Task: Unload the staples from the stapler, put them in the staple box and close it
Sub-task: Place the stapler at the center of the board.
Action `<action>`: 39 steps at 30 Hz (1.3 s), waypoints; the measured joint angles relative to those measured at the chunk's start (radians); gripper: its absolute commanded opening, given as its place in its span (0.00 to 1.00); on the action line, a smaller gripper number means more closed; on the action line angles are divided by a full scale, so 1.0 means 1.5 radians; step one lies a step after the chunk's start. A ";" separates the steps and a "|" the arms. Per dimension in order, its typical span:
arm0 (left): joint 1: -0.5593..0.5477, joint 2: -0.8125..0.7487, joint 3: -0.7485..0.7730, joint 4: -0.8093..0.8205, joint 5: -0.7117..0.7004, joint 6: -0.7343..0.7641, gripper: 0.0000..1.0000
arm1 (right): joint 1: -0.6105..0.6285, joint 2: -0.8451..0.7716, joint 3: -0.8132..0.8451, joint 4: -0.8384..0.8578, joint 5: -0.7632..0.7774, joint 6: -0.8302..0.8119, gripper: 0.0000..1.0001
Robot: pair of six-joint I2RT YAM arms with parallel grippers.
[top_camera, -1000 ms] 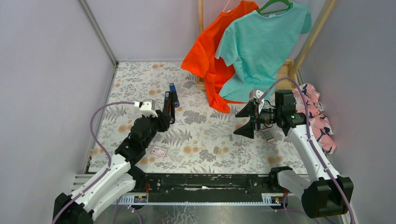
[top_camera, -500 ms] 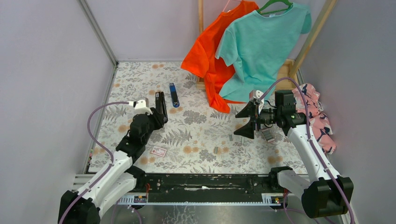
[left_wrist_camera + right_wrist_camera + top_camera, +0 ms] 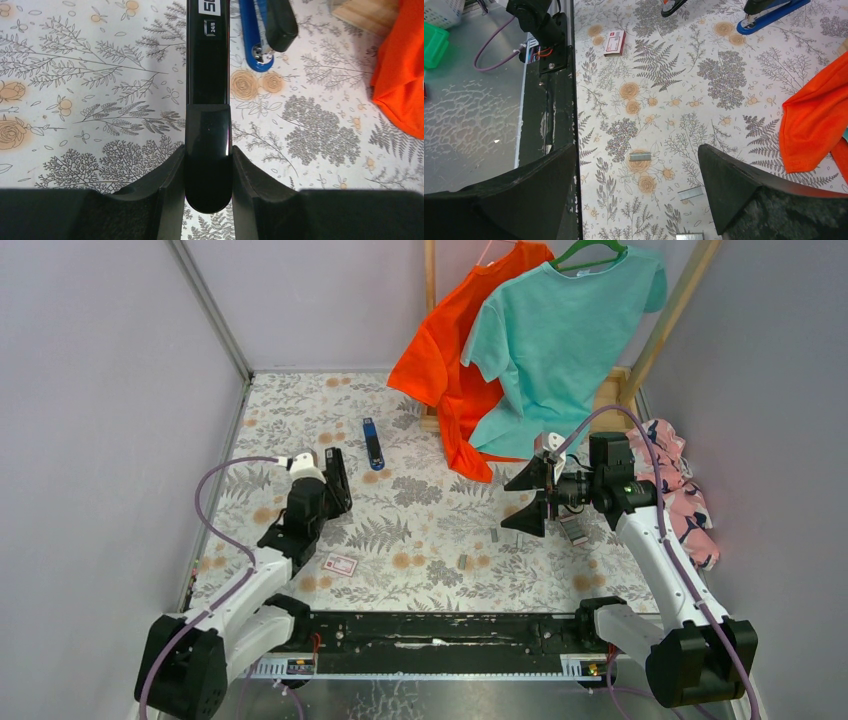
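My left gripper [image 3: 338,490] is shut on the black stapler [image 3: 334,460] at the left of the table. In the left wrist view the fingers [image 3: 172,170] clamp the stapler's rounded rear end [image 3: 207,75], which runs straight away from the camera. Short silvery staples lie on the floral cloth at centre right [image 3: 462,561] [image 3: 494,535]. My right gripper [image 3: 535,498] is open and empty above them. In the right wrist view [image 3: 636,150] three staple strips show between its jaws [image 3: 640,157] [image 3: 689,193] [image 3: 689,236].
A slim blue stapler [image 3: 372,443] [image 3: 255,35] lies just beyond the black one. A red-and-white card [image 3: 340,564] [image 3: 614,41] lies near the left arm. Orange [image 3: 440,350] and teal [image 3: 560,340] shirts hang at the back. A pink cloth [image 3: 680,490] is at the right. A black rail [image 3: 430,630] runs along the front.
My left arm has drawn the stapler back and to the left, away from the blue one. The right arm has not moved.
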 measured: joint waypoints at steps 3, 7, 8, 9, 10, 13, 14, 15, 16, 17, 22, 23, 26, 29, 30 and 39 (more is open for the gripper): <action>0.013 0.030 0.002 0.006 0.003 -0.006 0.00 | 0.000 0.000 0.000 -0.001 0.001 -0.003 1.00; 0.027 0.068 0.013 0.011 0.010 -0.012 0.00 | 0.000 0.000 0.000 -0.004 0.008 -0.008 0.99; 0.029 0.075 0.016 0.012 0.012 -0.013 0.00 | 0.000 0.000 0.000 -0.005 0.010 -0.009 1.00; 0.031 0.083 0.019 0.016 0.013 -0.014 0.00 | 0.000 0.000 0.001 -0.008 0.011 -0.010 0.99; 0.033 0.088 0.020 0.020 0.014 -0.016 0.00 | 0.000 0.000 0.001 -0.011 0.012 -0.011 1.00; 0.043 0.109 0.028 0.022 0.021 -0.018 0.00 | 0.000 0.001 0.004 -0.016 0.011 -0.014 0.99; 0.048 0.118 0.032 0.023 0.023 -0.019 0.00 | 0.000 0.004 0.005 -0.018 0.011 -0.015 0.99; 0.051 0.125 0.034 0.024 0.024 -0.019 0.00 | 0.000 0.007 0.008 -0.022 0.011 -0.018 1.00; 0.055 0.136 0.039 0.024 0.025 -0.020 0.00 | 0.000 0.012 0.012 -0.028 0.011 -0.022 0.99; 0.059 0.146 0.041 0.027 0.026 -0.022 0.00 | 0.000 0.015 0.014 -0.031 0.012 -0.026 0.99; 0.063 0.176 0.041 0.047 0.036 -0.038 0.00 | 0.000 0.014 0.015 -0.037 0.012 -0.030 0.99; 0.063 0.183 0.041 0.051 0.038 -0.041 0.00 | 0.000 0.013 0.015 -0.036 0.012 -0.029 1.00; 0.065 0.208 0.041 0.056 0.044 -0.049 0.00 | 0.000 0.009 0.015 -0.032 0.013 -0.028 0.99; 0.070 0.222 0.046 0.066 0.047 -0.054 0.00 | 0.000 0.008 0.015 -0.032 0.017 -0.027 0.99; 0.072 0.226 0.049 0.068 0.048 -0.055 0.00 | 0.000 0.006 0.015 -0.031 0.017 -0.026 0.99; 0.091 0.268 0.062 0.103 0.061 -0.057 0.00 | 0.000 0.004 0.015 -0.025 0.018 -0.024 0.99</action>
